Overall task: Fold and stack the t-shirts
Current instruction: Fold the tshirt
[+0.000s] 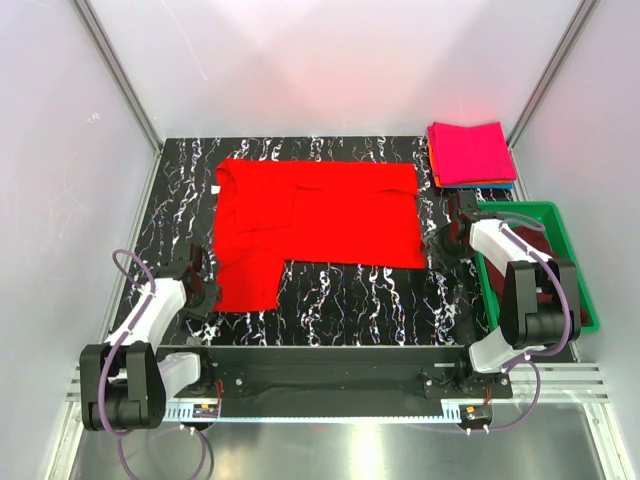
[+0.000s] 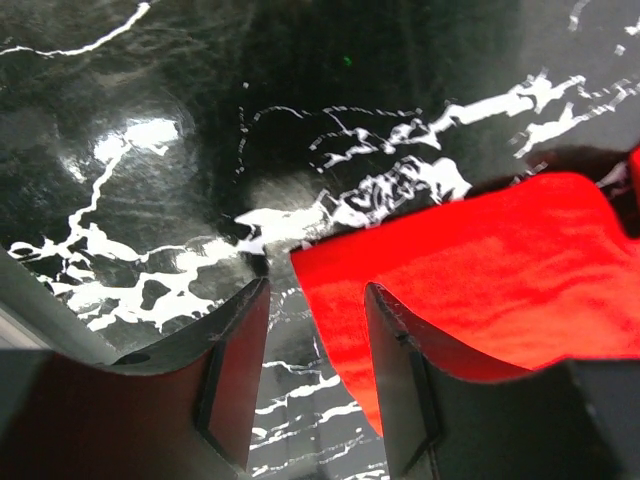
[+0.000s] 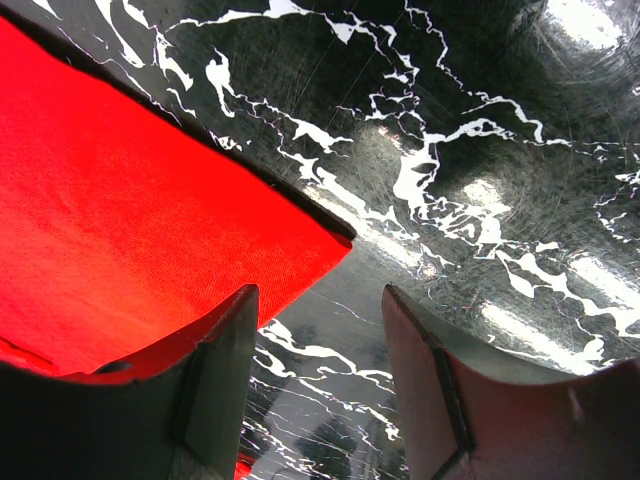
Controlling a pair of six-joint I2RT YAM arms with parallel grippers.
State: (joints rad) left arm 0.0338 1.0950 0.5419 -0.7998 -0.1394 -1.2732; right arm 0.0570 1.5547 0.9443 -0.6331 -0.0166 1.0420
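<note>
One red t-shirt (image 1: pixel 320 215) part-folded, magenta shirt (image 1: pixel 470 150) mostly hiding layers (image 1: pixel 478 184) beneath

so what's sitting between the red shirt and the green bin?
The right fingers, open and holding nothing, at the red shirt's corner, short of the green bin. The top view shows it.

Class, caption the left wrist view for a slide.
Open left gripper at the red t-shirt's corner on the marbled black table.

The right arm (image 1: pixel 505 255) covers much of the green bin (image 1: pixel 545 211); under the magenta shirt (image 1: pixel 470 150) only thin edges show.
</note>
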